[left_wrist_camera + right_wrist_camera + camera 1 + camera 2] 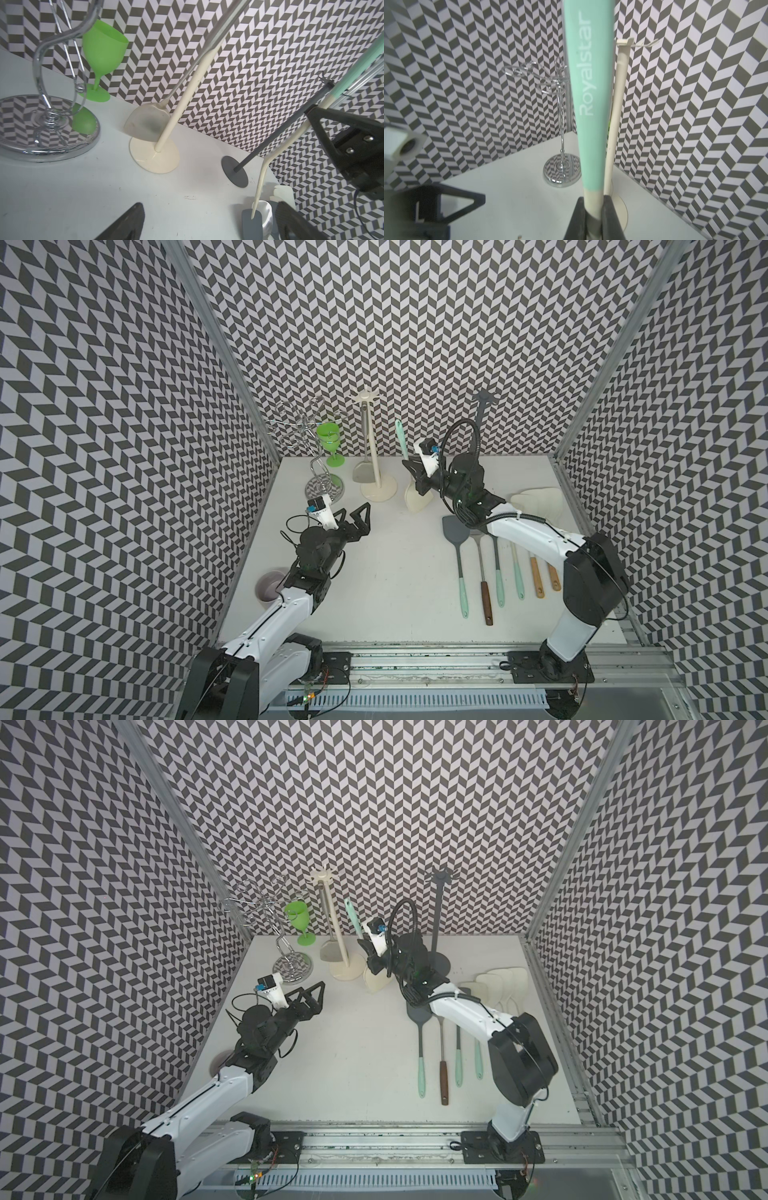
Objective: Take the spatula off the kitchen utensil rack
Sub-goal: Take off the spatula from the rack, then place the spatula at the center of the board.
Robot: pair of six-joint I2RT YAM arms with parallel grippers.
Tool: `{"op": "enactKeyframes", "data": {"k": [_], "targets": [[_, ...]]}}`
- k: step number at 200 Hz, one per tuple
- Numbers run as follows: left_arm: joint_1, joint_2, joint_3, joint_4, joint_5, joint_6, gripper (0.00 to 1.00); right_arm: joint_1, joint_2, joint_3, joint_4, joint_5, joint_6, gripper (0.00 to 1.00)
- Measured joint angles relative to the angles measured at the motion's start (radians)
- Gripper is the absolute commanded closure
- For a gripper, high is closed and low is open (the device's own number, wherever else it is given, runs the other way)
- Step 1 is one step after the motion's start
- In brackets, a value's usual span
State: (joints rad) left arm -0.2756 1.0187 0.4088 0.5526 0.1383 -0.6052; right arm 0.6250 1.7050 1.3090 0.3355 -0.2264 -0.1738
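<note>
1. Starting nearest, at about 4 o'clock on the white table [395,585], a row of long-handled utensils lies flat. It is headed by a dark grey turner with a mint handle [451,529], and none of it concerns this step.
2. At about 9 o'clock the left gripper [356,514] hovers over the table, jaws spread wide with nothing between them.
3. Past the centre, toward 1 o'clock, the right gripper [592,218] is clamped tight on the cream shank of the spatula with the mint-green handle [589,104], just under that handle. The spatula stands nearly upright with its cream blade [417,502] low by the table; whether it touches, I cannot tell.
4. Farthest back, at 12 o'clock, the cream pole rack [374,456] carries a steel turner [360,472], and the dark grey pole rack [481,410] stands at 1 o'clock. The held spatula's handle tip sits well below both hook crowns, between the two poles.
5. Judging by that, unhooking looks done and carrying away is the step in hand. The next move calls for drawing the spatula toward 6 o'clock, clear of the cream pole, then laying it flat before letting go.
</note>
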Motion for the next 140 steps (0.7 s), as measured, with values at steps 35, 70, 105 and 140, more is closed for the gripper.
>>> {"op": "enactKeyframes", "data": {"k": [35,70,105,140], "targets": [[-0.017,0.003,0.018,0.011,0.106,-0.068,0.00,0.000,-0.108,-0.110,-0.126,-0.009,-0.114,1.00],[-0.019,0.050,0.063,0.051,0.254,-0.153,0.00,0.001,-0.143,-0.149,-0.242,-0.016,-0.185,1.00],[-0.026,0.115,0.127,0.080,0.386,-0.197,0.00,0.023,-0.143,-0.158,-0.335,-0.013,-0.226,1.00],[-0.055,0.158,0.193,0.090,0.483,-0.209,0.08,0.068,-0.143,-0.160,-0.394,-0.013,-0.246,1.00]]}}
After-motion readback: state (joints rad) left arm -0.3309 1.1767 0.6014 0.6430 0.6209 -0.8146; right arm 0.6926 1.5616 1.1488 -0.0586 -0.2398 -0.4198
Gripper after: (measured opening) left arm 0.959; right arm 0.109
